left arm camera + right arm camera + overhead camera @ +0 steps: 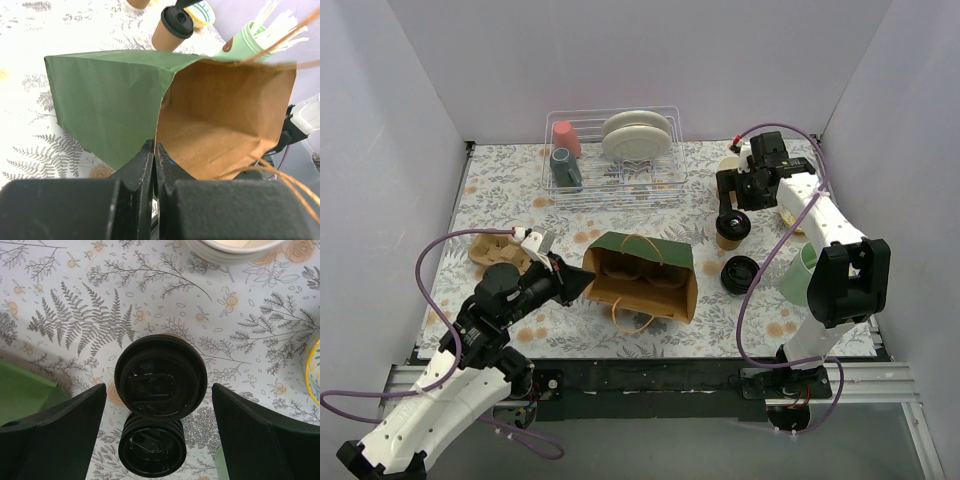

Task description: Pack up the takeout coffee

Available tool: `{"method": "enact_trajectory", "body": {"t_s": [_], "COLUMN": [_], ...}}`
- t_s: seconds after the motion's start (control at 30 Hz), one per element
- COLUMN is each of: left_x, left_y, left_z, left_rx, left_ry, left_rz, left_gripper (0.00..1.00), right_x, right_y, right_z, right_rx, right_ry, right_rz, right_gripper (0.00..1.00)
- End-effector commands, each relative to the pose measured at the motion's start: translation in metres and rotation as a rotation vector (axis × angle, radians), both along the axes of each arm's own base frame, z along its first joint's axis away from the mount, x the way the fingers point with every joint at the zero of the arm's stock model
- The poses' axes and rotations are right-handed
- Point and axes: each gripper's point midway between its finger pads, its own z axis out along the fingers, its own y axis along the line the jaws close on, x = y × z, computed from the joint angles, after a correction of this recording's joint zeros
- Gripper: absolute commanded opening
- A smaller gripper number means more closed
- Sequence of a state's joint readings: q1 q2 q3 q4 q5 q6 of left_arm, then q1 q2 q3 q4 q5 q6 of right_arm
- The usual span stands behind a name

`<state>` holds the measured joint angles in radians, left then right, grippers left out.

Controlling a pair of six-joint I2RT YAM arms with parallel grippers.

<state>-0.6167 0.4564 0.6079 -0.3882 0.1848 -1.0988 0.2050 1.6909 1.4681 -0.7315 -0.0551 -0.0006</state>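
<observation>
Left gripper [153,165] is clamped on the paper bag [642,277] rim, nearest the bases. Farther back, the right gripper [157,415] is held wide open above the takeout coffee [730,229], standing on the desk [500,190]. A squeeze on the lid alone could pop it off.

A white wire dish rack [616,160] stands at the far edge of the floral tablecloth [500,190], holding cream plates [637,136], a pink cup [567,137] and a dark teal cup [565,168]. A brown moulded cup carrier [500,250] lies at the left. Toward the right, a loose black lid [740,274] lies on the cloth near a pale green cup [245,41] of white sticks.
</observation>
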Motion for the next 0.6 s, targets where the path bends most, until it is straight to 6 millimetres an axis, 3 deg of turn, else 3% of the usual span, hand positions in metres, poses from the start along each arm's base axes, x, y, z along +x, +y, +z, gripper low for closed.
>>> {"method": "enact_trajectory", "body": {"t_s": [0.0, 0.17, 0.57], "left_x": [-0.002, -0.003, -0.005], "left_y": [-0.003, -0.003, -0.003], "left_z": [-0.004, -0.002, -0.002], "left_rx": [-0.003, -0.010, -0.018], "left_ry": [0.010, 0.004, 0.006], "left_rz": [-0.021, -0.025, -0.027], "left_gripper": [0.00, 0.00, 0.00], "right_x": [0.004, -0.002, -0.010], "right_y": [0.016, 0.013, 0.015], "right_z": [0.017, 0.002, -0.010], "right_rx": [0.056, 0.028, -0.011], "right_ry": [-0.068, -0.030, -0.008], "right_rz": [0.130, 0.146, 0.185], "right_gripper": [0.93, 0.92, 0.89]}}
